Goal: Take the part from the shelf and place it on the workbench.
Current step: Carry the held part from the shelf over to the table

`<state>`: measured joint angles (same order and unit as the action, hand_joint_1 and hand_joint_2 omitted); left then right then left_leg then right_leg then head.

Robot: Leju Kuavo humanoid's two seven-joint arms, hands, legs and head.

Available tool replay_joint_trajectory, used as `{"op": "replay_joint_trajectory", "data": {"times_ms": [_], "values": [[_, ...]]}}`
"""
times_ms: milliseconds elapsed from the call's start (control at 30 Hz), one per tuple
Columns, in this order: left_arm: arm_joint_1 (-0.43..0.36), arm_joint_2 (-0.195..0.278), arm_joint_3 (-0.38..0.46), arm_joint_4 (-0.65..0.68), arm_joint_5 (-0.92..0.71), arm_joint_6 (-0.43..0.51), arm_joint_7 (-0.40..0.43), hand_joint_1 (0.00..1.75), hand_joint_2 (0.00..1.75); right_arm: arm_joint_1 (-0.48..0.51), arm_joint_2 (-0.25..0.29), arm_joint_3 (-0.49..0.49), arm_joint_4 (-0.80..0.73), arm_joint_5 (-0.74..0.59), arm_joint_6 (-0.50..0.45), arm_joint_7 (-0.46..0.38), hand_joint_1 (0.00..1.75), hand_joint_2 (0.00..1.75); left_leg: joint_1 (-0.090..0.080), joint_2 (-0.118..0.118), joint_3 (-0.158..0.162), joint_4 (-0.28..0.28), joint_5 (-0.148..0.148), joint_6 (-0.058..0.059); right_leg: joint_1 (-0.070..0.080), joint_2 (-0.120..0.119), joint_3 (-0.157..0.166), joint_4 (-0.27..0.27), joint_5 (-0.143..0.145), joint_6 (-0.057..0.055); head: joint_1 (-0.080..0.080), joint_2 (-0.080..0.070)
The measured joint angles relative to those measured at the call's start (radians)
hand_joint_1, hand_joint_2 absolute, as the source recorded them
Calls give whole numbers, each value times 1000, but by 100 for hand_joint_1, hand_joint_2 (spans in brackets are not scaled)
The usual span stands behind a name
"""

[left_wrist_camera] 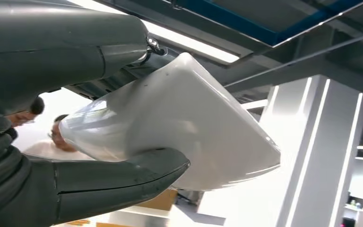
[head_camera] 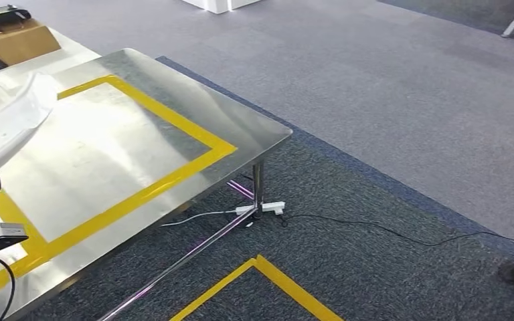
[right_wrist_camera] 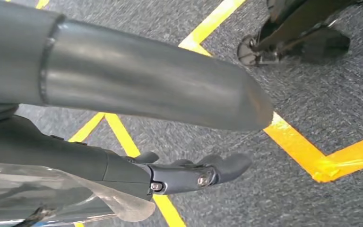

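Between the thick grey thumb and the darker fingers of the left hand (left_wrist_camera: 61, 156) sits the glossy white moulded plastic part (left_wrist_camera: 179, 127), clamped from both sides and carried clear of any surface. Ahead of that hand in the head view, the same part's pale edge (head_camera: 7, 124) hangs above the stainless-steel workbench (head_camera: 241, 120), over the rectangle outlined in yellow tape (head_camera: 174, 177). Hanging low over grey carpet crossed by yellow floor tape (right_wrist_camera: 307, 151), the right hand (right_wrist_camera: 189, 175) holds nothing, its fingers loosely apart. By this evidence the part is already off the shelf and brought to the bench; lowering and release appear to remain.
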<state>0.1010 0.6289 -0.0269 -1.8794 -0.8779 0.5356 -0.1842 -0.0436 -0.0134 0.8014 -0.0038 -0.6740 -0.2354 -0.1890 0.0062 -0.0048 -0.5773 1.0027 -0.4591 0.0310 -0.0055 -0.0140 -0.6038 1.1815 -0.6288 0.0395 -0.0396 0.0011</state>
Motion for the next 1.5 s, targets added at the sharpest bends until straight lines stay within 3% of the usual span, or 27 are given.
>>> {"op": "replay_joint_trajectory", "data": {"times_ms": [33, 67, 100, 167, 233, 300, 367, 433, 500, 567, 600, 667, 700, 767, 800, 867, 933, 1000, 1067, 1100, 1133, 1167, 1233, 1300, 1367, 1433, 1500], "values": [[0, -1, -1, 0, 0, 0, 0, 175, 175, 2, 0, 0, 0, 0, 0, 0, 0, 0, 0, -13, 0, 0, 0, 1, 0, 9, -37, 64, -19, 1, 1, 0], [0, -2, -2, 1, 0, 0, 0, 175, 175, 4, 0, 0, 0, -1, 0, 0, 0, 0, 0, -27, 0, 1, 0, 1, 0, 12, -61, 98, -17, 1, 1, 0], [0, -3, -3, 2, 0, 0, 0, 175, 175, 7, 0, 1, 0, -2, 0, 0, 0, 0, 0, -41, 0, 1, 0, 1, 0, 14, -68, 95, 3, 0, 1, 0], [-1, -4, -4, 4, 0, 1, -1, 175, 175, 8, 0, 2, 0, -3, 1, 0, 0, 0, 1, -69, 2, 4, -2, -2, -3, 31, -32, -13, 83, -3, 2, 0], [0, -4, -4, 4, 1, 5, -1, 175, 175, 7, 0, 4, 0, -4, 1, -1, 0, 0, 1, -94, -4, 11, -5, -11, -10, 77, 19, -131, 128, -7, 1, 0], [4, -4, -1, 4, 4, 10, -2, 175, 175, 7, 0, 6, 0, -6, 0, -1, 0, 0, 3, -118, -12, 14, -4, -23, -11, 96, 42, -168, 126, -12, 0, 0], [13, -2, 2, 5, 6, 12, -5, 175, 175, 6, 2, 8, 0, -6, 0, 0, 0, 0, 6, -129, -16, 14, -2, -35, -11, 71, 48, -172, 128, -21, 0, 0], [17, 1, 5, 5, 7, 14, -6, 175, 175, 6, 5, 10, 0, -7, -1, 0, 0, 0, 4, -84, -37, 59, -30, -45, -13, 43, 53, -177, 129, -33, -5, 0], [18, 2, 7, 5, 8, 14, -6, 175, 175, 8, 6, 11, 0, -7, -3, 0, 0, 0, 4, -24, -92, 180, -92, -53, -12, 14, 56, -179, 125, -42, -9, 0], [22, 1, 7, 5, 8, 14, -6, 175, 175, 10, 6, 13, 0, -8, -4, 0, 0, 0, 7, -6, -142, 286, -128, -58, -9, -16, 58, -178, 121, -45, -9, 0], [23, 0, 7, 6, 8, 14, -7, 175, 175, 10, 6, 13, 0, -8, -4, 1, 0, 0, 8, -3, -143, 291, -119, -58, -8, -31, 60, -178, 119, -44, -9, 0], [24, 0, 7, 6, 8, 14, -7, 175, 175, 9, 6, 14, 0, -8, -3, 0, 0, 0, 8, 12, -90, 190, -55, -54, -7, -58, 67, -178, 113, -41, -9, 0], [23, 0, 8, 6, 8, 14, -8, 175, 175, 8, 7, 14, 0, -8, -3, 0, 0, 0, 3, 36, -53, 119, -29, -50, -5, -70, 72, -178, 109, -38, -9, 0], [21, 0, 8, 6, 9, 14, -10, 175, 175, 6, 7, 15, 0, -8, -3, 0, 0, 0, -7, 73, -7, 27, -7, -38, 1, -92, 79, -177, 102, -30, -8, 0], [21, 0, 8, 6, 10, 14, -11, 175, 175, 5, 7, 15, 0, -8, -4, 0, 0, 0, -11, 77, -5, 18, -12, -33, 3, -103, 81, -178, 100, -25, -8, 0], [22, 0, 8, 5, 10, 14, -13, 175, 175, 2, 7, 16, 0, -7, -4, 0, 0, 0, -9, 52, -7, 13, -9, -22, 4, -116, 86, -181, 94, -14, -8, 0], [24, -1, 9, 5, 11, 16, -14, 175, 175, -1, 7, 17, 0, -7, -5, -1, 0, 0, -3, 28, -5, 6, -4, -10, 0, -69, 72, -148, 67, -4, -6, 0], [26, -6, 9, 4, 11, 17, -14, 175, 175, -1, 6, 17, 0, -6, -6, -1, 0, 0, 1, 7, -4, 3, -2, -2, -4, -5, 16, -32, 10, 1, -2, 0], [34, -12, 8, 4, 11, 17, -14, 175, 175, 3, 6, 17, 0, -5, -6, 0, 0, 0, 1, -18, -5, 4, -3, 0, -4, 11, -53, 94, -31, 4, -1, 0], [38, -15, 7, 4, 10, 18, -13, 175, 175, 5, 5, 17, 1, -5, -6, 0, 0, 0, 1, -32, -4, 4, -3, 0, -4, 13, -71, 116, -25, 4, -1, 0], [41, -19, 7, 4, 10, 18, -11, 175, 175, 7, 5, 17, 1, -5, -6, 0, 0, 0, 1, -46, -3, 5, -4, -1, -5, 15, -69, 97, 2, 4, -1, 0], [43, -21, 7, 4, 10, 18, -10, 175, 175, 8, 5, 18, 1, -5, -6, 0, 0, 0, 2, -62, -3, 7, -5, -2, -6, 22, -48, 39, 44, 2, -1, 0], [44, -24, 7, 4, 10, 18, -7, 175, 175, 8, 4, 18, 1, -5, -6, 0, 0, 0, 3, -89, -5, 13, -9, -9, -11, 63, 9, -98, 105, -2, -1, 0], [45, -25, 7, 4, 9, 19, -5, 175, 175, 7, 4, 18, 1, -5, -6, 0, 0, 0, 4, -113, -13, 18, -9, -21, -14, 89, 42, -160, 116, -8, -2, 0], [47, -25, 8, 4, 9, 20, -5, 175, 175, 6, 4, 18, 1, -6, -6, 0, 0, 0, 7, -135, -19, 16, -4, -33, -12, 71, 50, -166, 115, -16, -2, 0], [48, -25, 8, 4, 9, 20, -5, 175, 175, 5, 4, 20, 1, -6, -5, 0, 0, 0, 5, -99, -31, 41, -19, -44, -15, 46, 56, -171, 116, -27, -6, 0], [45, -25, 8, 4, 10, 21, -5, 175, 175, 6, 4, 22, 1, -6, -4, 0, 0, 0, 3, -31, -76, 142, -72, -53, -15, 19, 62, -175, 115, -36, -11, 0]]}}
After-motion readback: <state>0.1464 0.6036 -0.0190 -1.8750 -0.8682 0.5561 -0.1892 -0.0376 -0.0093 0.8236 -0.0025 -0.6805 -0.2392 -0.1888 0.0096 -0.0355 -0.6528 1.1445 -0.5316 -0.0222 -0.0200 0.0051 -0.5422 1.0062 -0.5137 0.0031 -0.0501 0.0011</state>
